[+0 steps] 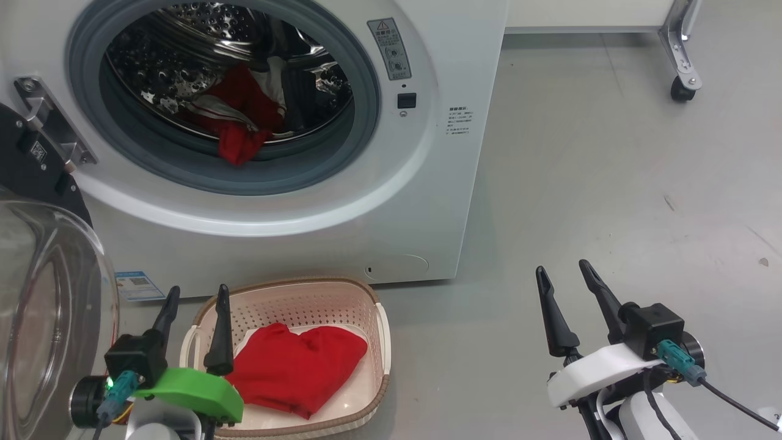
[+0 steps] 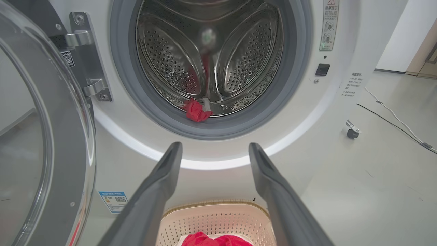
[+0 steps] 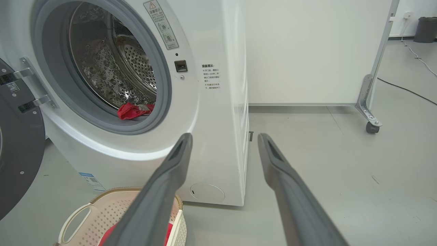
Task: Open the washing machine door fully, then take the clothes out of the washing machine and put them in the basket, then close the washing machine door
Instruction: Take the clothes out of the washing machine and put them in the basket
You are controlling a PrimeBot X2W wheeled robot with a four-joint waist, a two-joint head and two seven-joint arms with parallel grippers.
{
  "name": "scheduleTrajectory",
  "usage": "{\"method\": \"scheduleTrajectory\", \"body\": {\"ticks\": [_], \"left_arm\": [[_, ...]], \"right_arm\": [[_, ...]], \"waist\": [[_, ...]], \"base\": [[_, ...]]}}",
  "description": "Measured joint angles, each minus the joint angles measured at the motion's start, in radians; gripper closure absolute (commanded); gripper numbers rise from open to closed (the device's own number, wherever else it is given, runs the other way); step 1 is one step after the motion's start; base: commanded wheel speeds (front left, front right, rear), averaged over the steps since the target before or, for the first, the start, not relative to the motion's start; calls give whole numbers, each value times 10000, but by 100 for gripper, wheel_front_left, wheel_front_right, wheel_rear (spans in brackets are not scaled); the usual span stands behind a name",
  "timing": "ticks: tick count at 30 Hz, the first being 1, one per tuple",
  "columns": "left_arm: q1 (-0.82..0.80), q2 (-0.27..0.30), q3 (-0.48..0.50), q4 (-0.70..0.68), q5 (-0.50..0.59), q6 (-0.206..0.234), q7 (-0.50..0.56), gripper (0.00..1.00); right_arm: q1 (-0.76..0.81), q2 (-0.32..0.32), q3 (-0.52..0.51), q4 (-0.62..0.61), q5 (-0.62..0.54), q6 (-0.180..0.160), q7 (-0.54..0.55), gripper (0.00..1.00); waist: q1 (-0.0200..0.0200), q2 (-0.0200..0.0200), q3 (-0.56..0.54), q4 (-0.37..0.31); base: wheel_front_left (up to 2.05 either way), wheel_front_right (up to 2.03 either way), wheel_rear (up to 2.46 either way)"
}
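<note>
Retrieval of the red jersey (image 1: 241, 119), slumped at the drum lip of the washing machine (image 1: 427, 183) while a plain red garment (image 1: 293, 366) lies in the basket (image 1: 317, 305), wants the left end effector (image 1: 198, 289), spread empty like the right end effector (image 1: 562, 267), pinching a thick fold.

The washing machine (image 1: 427, 183) is white, with a grey rubber seal (image 1: 366, 122) around a shiny, hole-dotted steel drum (image 1: 183, 36) and a small blue label (image 1: 139, 285) low on its front. Inside the machine lies a red jersey (image 1: 244, 116) with white trim. The washing machine door (image 1: 43, 293), left of the machine, is black with clear glass. Before the machine, the basket (image 1: 305, 305) is cream and perforated, rimmed in brown weave, white-handled; the garment (image 1: 293, 366) in it is plain red. The floor (image 1: 611, 183) is grey.
</note>
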Motion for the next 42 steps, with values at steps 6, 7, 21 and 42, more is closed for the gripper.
{"method": "scheduleTrajectory", "body": {"ticks": [6, 7, 21, 42], "left_arm": [[704, -10, -215, -616, 15, 100, 221, 0], [761, -8, -247, -708, 35, 130, 270, 0], [1608, 2, -316, -1883, 84, 305, 625, 0], [2015, 167, -408, -2986, 100, 405, 1156, 0]], "right_arm": [[285, 31, -161, -10, 0, -8, 0, 0], [319, 33, -188, -25, 0, -10, 0, 0], [504, 42, -192, -109, -4, -8, 0, 0], [573, 44, -209, -267, -81, 40, 0, 0]], "waist": [[0, 0, -294, 82], [0, 0, -311, 108], [0, 0, -460, 307], [0, 0, -321, 303]], "base": [[0, 0, 0], [0, 0, 0], [0, 0, 0], [0, 0, 0]]}}
